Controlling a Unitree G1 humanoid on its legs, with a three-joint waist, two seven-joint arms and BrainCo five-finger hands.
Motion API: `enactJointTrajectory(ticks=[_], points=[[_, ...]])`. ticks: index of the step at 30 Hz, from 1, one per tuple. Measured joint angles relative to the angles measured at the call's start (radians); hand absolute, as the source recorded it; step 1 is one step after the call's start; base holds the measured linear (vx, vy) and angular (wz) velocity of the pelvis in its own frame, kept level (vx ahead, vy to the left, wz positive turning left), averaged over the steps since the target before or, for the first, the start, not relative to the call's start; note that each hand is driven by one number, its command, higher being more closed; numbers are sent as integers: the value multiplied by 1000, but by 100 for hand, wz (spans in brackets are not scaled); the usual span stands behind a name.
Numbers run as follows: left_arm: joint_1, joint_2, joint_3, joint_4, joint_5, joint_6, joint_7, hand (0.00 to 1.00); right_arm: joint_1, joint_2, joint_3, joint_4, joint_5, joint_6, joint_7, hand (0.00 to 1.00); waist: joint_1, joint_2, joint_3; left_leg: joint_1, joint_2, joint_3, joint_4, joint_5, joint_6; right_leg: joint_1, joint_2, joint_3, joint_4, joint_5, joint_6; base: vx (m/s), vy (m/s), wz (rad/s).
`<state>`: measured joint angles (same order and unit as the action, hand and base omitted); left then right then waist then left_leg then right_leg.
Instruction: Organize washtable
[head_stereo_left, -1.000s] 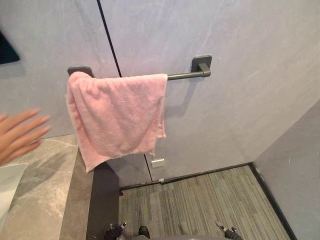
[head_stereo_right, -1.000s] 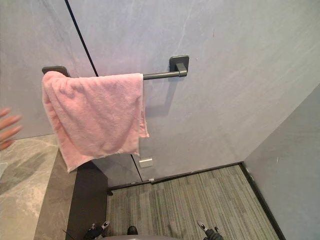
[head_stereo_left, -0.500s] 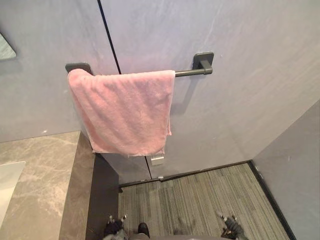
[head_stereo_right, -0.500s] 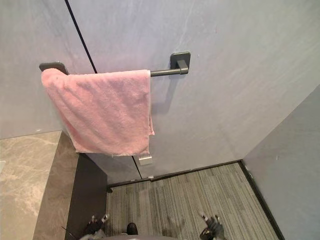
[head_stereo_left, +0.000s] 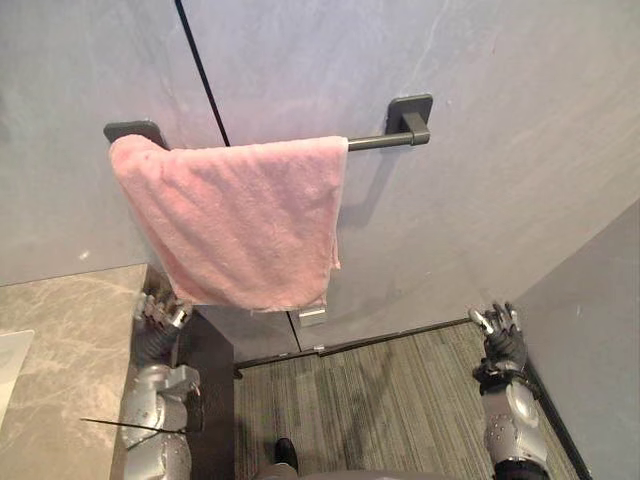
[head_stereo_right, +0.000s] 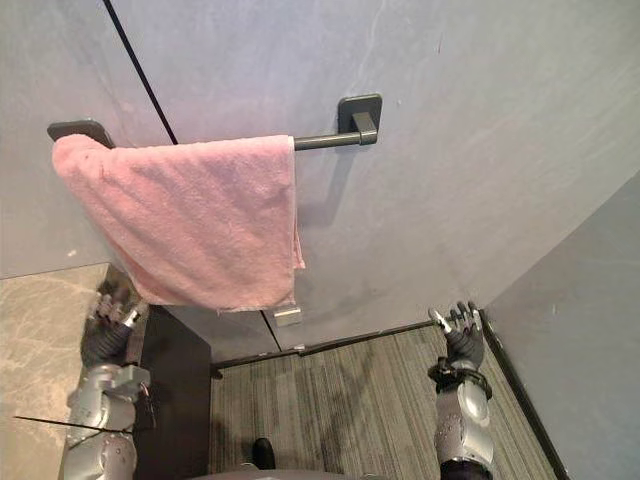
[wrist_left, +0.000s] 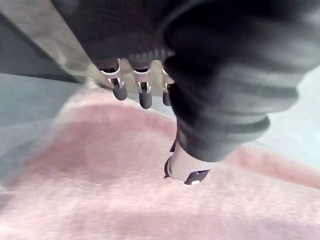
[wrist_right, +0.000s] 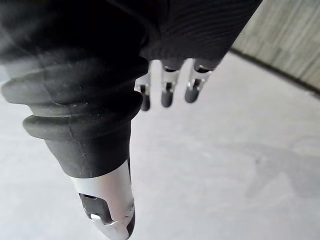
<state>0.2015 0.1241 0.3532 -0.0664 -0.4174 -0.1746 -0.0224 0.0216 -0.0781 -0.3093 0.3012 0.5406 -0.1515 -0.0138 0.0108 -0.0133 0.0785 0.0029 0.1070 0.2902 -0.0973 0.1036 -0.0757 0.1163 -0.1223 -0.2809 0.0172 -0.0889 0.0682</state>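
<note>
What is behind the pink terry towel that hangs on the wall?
The pink terry towel covers most of a dark metal bar and part of the grey wall's dark vertical seam. A small silver fitting peeks out below.

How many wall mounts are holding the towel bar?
2. The left mount meets the top corner of the towel, which covers part of it; the right mount holds the bare end of the bar.
</note>
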Motion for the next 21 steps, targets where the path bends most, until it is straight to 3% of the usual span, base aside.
enactJointTrajectory(ticks=[8,14,15,21], points=[[-30,18,11,-135,39,-30,0,0,-16,-29,73,-84,8,2,48,0,-4,7,-1,-4,-5,-3,-1,6,10,-17,-4,6,23,2,2,-51,9,-2],[-42,61,14,-135,59,-30,-9,0,-17,-76,134,-128,7,5,89,0,-5,36,0,-7,-5,-10,-6,9,13,-24,-2,4,22,2,3,-78,13,2],[-87,108,39,-135,63,-32,-21,0,-21,-127,173,-130,7,8,124,0,0,51,-10,-26,-3,-15,-6,24,16,-40,1,5,21,6,8,-41,11,2],[-151,140,40,-114,63,-35,-18,0,-26,-147,211,-130,7,8,126,0,0,45,-14,-42,-3,-16,-6,31,17,-55,1,7,23,9,5,3,2,1]])
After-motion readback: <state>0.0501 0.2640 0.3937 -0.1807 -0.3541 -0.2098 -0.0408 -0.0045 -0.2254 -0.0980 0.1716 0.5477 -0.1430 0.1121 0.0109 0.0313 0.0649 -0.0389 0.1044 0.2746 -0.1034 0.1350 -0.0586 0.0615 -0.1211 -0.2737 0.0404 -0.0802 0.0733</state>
